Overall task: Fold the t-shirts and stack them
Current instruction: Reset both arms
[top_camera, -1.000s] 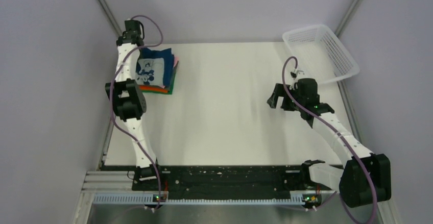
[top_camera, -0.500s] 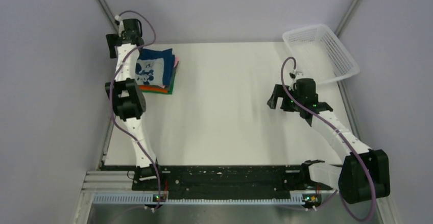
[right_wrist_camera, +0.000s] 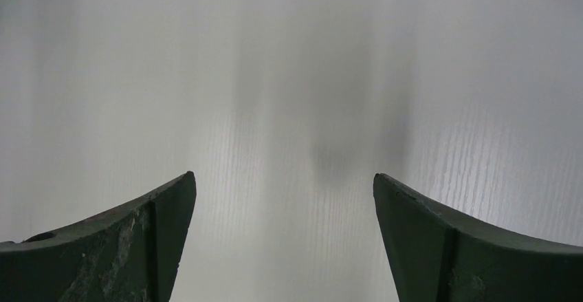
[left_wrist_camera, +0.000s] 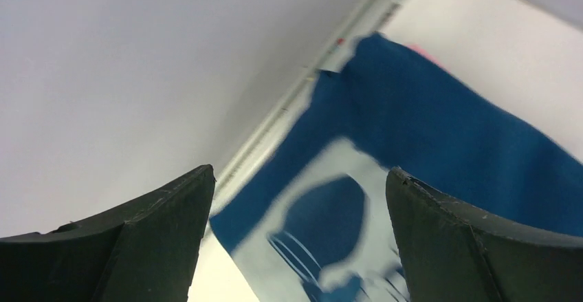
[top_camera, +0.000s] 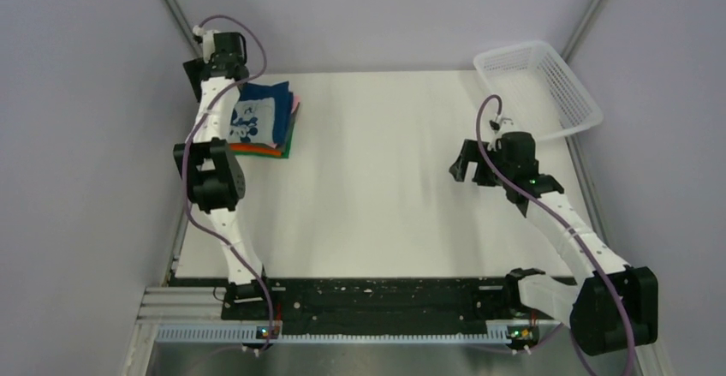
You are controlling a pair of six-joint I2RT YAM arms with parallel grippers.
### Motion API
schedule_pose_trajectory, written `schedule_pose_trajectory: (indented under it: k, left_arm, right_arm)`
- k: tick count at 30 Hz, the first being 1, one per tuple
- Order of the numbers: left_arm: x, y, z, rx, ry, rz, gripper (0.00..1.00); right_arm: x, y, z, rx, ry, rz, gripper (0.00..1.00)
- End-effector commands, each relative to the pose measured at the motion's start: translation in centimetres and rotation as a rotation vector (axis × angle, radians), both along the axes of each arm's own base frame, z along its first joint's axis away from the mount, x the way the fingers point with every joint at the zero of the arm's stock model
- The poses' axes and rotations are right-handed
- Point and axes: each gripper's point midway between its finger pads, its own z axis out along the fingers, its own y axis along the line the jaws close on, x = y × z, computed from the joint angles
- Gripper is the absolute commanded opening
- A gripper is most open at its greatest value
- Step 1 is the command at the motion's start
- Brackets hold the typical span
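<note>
Navy shirt (left_wrist_camera: 440,130) folded atop stack (top_camera: 285,146), just below and ahead of left pincer (left_wrist_camera: 299,175); jaws spread, empty. Right pincer (right_wrist_camera: 282,175) spread, empty, over table (right_wrist_camera: 289,75); stack well apart, leftward. Left arm nearer.

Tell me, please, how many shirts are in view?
4, piled at the table's far left: navy shirt on top, pink, orange and green edges showing beneath it; others may be hidden.

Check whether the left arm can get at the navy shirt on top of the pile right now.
Probably yes: the open left pincer hangs close by the navy shirt, which lies topmost on the pile with nothing over it.
</note>
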Motion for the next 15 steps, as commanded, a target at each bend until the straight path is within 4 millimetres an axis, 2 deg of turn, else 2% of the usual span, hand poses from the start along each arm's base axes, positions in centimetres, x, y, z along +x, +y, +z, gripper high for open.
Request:
schedule_pose_trajectory:
  k: [1,2,4,6,7,8,10,11,13,15]
  left_arm:
    - [0.1,-8.1,10.5,-0.081,-0.316,-0.157,0.99]
    - [-0.4,-10.4,11.6,-0.088,-0.332,-0.189,0.99]
    - [-2.1,-13.4,13.1,-0.127,-0.369,-0.21,0.99]
    - [-4.2,-16.9,13.7,-0.217,-0.395,-0.29,0.99]
    - [-5.3,-18.8,12.9,-0.278,-0.388,-0.352,0.99]
    - [-6.3,-20.6,11.9,-0.346,-0.382,-0.407,0.99]
    - [-9.2,-24.1,8.3,-0.497,-0.344,-0.504,0.99]
    - [-11.1,-25.6,5.2,-0.559,-0.304,-0.547,0.99]
    - [-14.2,-27.3,1.7,-0.648,-0.293,-0.603,0.99]
    - [-16.9,-27.6,-1.4,-0.702,-0.273,-0.599,0.99]
  right_arm:
    - [0.6,-0.3,2.2,0.018,-0.064,-0.03,0.99]
    - [0.6,-0.4,2.2,0.023,-0.063,-0.048,0.99]
    - [0.6,-1.0,1.9,0.026,-0.059,-0.105,0.99]
    - [0.5,-1.8,1.7,0.027,-0.061,-0.166,0.99]
    - [0.5,-2.2,1.7,0.025,-0.065,-0.192,0.99]
    - [0.3,-2.3,1.7,0.031,-0.071,-0.203,0.99]
    - [0.1,-3.0,1.8,0.027,-0.091,-0.253,0.99]
    - [0.0,-3.3,2.1,0.032,-0.114,-0.269,0.99]
    - [-0.4,-4.4,2.3,0.015,-0.147,-0.313,0.99]
    - [-0.8,-5.6,2.4,-0.019,-0.185,-0.354,0.99]
